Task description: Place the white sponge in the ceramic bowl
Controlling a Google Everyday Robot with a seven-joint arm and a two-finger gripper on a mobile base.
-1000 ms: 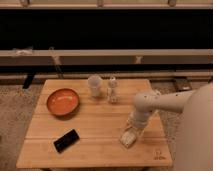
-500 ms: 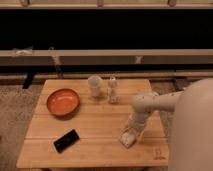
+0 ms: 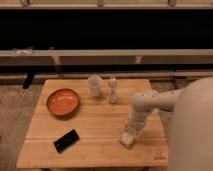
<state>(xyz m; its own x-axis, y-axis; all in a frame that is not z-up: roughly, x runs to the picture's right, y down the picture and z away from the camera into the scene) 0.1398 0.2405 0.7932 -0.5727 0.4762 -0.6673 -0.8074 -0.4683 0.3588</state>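
Note:
The white sponge is an off-white block lying on the wooden table near its front right. My gripper reaches straight down onto the sponge from the pale arm that enters from the right, and it covers most of the sponge. The ceramic bowl is round, orange and empty. It sits on the left part of the table, far from the gripper.
A pale cup and a small pale bottle-like object stand at the back middle of the table. A flat black phone lies front left. My pale body fills the right edge of the view.
The arm has shifted slightly and my body has come a little further into view on the right. The gripper stays down at the sponge. The sponge, bowl, cup and phone have not moved.

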